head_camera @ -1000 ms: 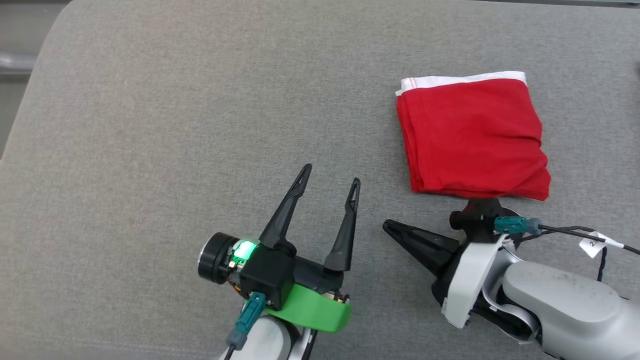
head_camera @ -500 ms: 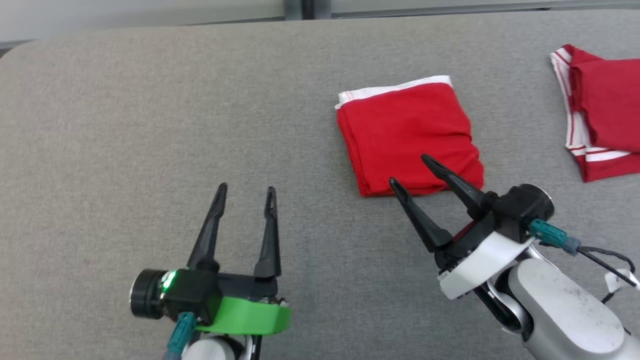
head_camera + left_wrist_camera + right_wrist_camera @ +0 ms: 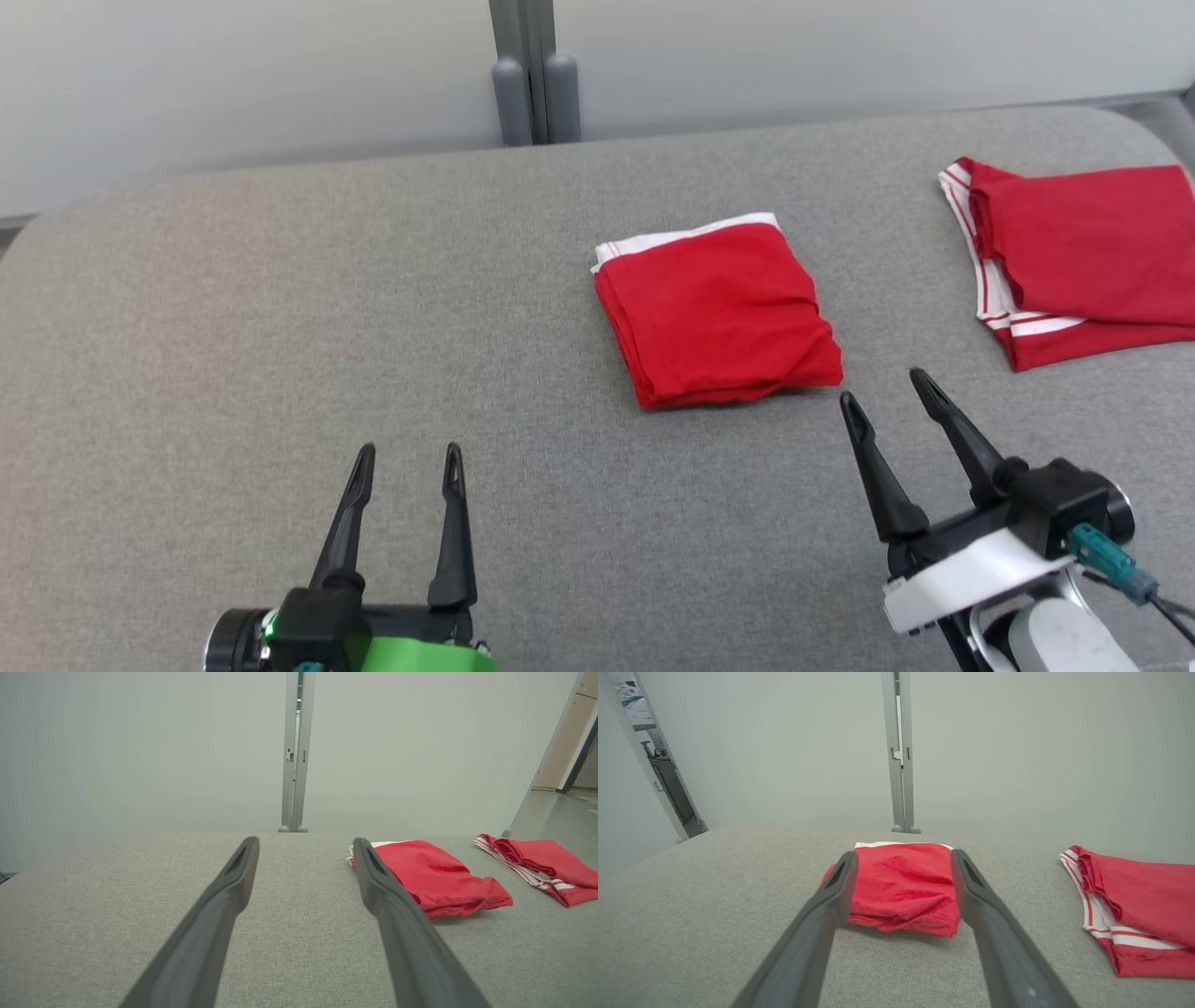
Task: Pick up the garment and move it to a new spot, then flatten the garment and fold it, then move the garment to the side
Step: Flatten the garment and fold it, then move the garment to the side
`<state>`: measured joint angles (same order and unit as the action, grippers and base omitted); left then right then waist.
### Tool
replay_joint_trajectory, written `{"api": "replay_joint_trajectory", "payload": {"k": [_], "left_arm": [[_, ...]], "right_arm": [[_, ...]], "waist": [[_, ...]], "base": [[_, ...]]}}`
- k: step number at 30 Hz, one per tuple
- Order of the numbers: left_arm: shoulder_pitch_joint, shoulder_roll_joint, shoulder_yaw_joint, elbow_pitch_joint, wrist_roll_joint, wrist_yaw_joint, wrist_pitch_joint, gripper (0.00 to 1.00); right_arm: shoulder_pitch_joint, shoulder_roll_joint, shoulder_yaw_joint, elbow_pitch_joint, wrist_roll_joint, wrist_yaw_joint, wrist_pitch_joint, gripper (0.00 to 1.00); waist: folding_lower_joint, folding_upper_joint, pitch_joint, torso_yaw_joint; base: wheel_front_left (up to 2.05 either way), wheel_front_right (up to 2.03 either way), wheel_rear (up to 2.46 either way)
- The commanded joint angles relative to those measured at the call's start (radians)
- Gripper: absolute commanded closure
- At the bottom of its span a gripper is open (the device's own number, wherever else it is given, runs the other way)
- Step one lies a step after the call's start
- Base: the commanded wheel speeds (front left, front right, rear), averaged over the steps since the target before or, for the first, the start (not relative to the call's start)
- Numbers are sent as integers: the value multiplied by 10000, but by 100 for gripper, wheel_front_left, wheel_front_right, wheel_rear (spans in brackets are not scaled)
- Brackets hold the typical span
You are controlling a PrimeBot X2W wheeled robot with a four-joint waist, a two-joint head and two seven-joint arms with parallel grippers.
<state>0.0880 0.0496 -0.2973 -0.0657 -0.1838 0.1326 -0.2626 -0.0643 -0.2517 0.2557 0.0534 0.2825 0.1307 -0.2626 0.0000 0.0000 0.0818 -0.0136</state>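
Closest in, the left gripper [image 3: 411,450] hangs low over the grey fabric-covered surface [image 3: 233,355]. Its two dark fingers are spread apart and point away from the robot, with nothing between them. A green band [image 3: 425,656] wraps its wrist. Over on the robot's right, the right gripper [image 3: 883,386] is spread just as wide and is just as empty. It angles a little toward the left and has a white band [image 3: 971,571] on its wrist and a teal connector [image 3: 1106,558] plugged in beside it. Its fingertips stand near the front right corner of the folded red garment [image 3: 714,313], clear of the cloth.

That garment lies flat a bit right of centre, folded into a rough square. White trim runs along its far edge, and the stacked layers show at its left and front edges. In the right wrist view it sits beyond the tips of that gripper's fingers, framed between them.

Farther right and well apart from it, a second red garment [image 3: 1083,252] with white stripes lies near the surface's rounded far corner. Behind everything is a pale wall with a grey post [image 3: 529,75] standing against it.
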Motion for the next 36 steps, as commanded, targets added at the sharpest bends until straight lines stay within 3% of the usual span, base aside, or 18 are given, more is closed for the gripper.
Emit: {"api": "replay_joint_trajectory", "payload": {"k": [1,12,36], "left_arm": [[257,23,103,-2,70,110,-24,0],[772,21,472,137,330,99,-24,0],[839,21,445,389,400,192,-24,0]], "right_arm": [[262,132,-95,-93,-124,-4,-21,0],[846,580,-378,-87,-359,-4,-21,0],[898,733,-644,-81,-396,-4,-22,0]], "waist": [[0,0,-485,-132],[0,0,-767,-216],[0,0,-699,285]], "base": [[0,0,0],[0,0,0],[0,0,0]]}}
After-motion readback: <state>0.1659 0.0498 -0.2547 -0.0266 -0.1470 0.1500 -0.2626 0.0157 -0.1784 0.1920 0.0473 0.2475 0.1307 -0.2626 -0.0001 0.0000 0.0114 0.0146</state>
